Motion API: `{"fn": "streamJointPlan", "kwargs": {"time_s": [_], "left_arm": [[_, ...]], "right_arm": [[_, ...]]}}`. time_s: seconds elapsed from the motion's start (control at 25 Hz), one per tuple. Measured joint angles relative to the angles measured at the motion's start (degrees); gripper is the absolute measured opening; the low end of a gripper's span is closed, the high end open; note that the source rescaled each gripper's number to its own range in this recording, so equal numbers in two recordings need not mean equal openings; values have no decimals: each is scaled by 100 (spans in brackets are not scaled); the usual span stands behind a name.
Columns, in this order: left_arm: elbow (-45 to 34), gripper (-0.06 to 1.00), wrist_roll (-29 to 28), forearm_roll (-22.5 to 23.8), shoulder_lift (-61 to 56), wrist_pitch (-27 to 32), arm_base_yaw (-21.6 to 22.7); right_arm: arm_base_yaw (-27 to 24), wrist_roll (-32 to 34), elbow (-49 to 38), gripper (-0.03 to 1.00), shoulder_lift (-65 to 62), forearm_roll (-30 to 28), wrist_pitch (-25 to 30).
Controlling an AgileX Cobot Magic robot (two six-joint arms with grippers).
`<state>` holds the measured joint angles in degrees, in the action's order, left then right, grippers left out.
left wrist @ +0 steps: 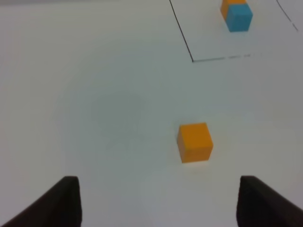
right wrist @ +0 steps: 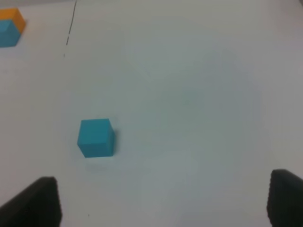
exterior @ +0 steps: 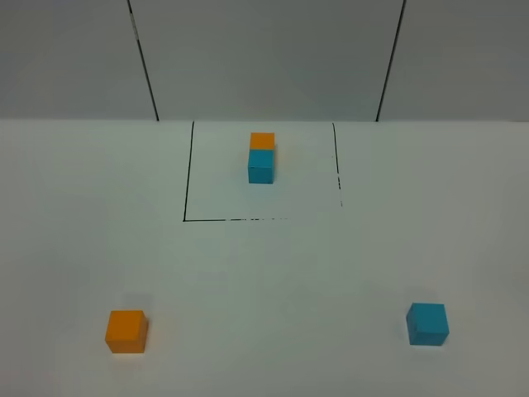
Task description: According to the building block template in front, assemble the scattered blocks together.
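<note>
At twelve o'clock I see the outlined pair (exterior: 261,157); orange cube (exterior: 126,332) seven, cyan cube (exterior: 427,323) five; left gripper (left wrist: 158,191), right gripper (right wrist: 163,196) gape empty.

The worktop (exterior: 273,281) looks smooth, matt white. The orange cube (left wrist: 195,142) ahead of the left claw (left wrist: 158,178) and the cyan cube (right wrist: 96,137) ahead of the right claw (right wrist: 164,176) are matt, smooth-faced; both claws look dull black.

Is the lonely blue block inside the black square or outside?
Outside. The blue block sits alone, well clear of the black square holding the joined pair.
</note>
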<state>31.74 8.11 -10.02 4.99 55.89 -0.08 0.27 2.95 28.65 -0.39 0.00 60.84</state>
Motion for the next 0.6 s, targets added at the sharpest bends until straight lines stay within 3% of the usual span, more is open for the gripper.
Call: {"fn": "streamJointPlan", "kwargs": {"time_s": [0.32, 0.6], "left_arm": [[766, 45, -87, -12, 2402, -124, 0], [1678, 45, -63, -421, 4666, -96, 0]], "right_arm": [[0, 0, 0, 74, 0, 0, 0], [0, 0, 0, 74, 0, 0, 0]]}}
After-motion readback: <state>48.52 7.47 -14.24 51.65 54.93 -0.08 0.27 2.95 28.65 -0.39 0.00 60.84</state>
